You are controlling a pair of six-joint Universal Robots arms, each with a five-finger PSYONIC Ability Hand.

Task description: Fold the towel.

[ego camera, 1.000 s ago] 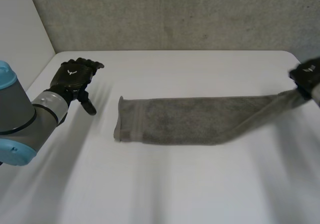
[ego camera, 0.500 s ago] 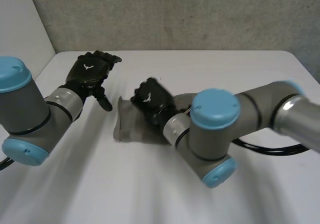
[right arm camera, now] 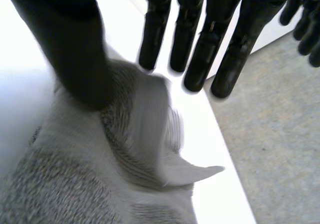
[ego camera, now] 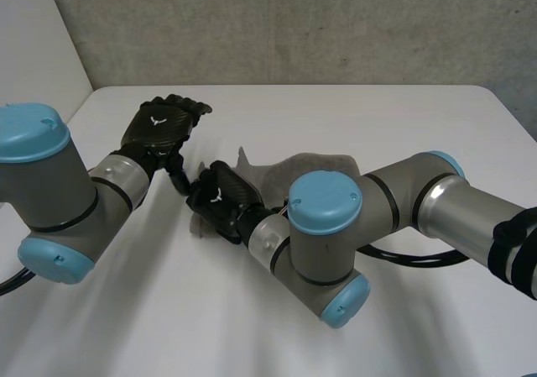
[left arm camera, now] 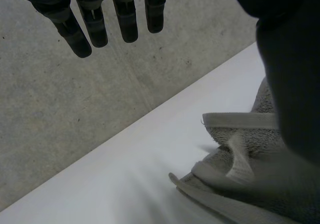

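The grey towel lies doubled over on the white table, its left part bunched and mostly hidden under my right arm. My right hand rests at the towel's left end. In the right wrist view its fingers are straight and spread, the thumb touches the rumpled towel, and a loose corner sticks out. My left hand hovers open just left of the towel, fingers straight and holding nothing. Beside it in the left wrist view are the towel's hemmed edge and my right hand.
My right arm stretches across the middle of the table from the right side. A concrete wall runs behind the table's far edge. The table's left edge is close to my left arm.
My right arm swung from the table's right side to the left, carrying the towel's end over onto its left end, and its fingers have spread. My left hand drifted slightly right.
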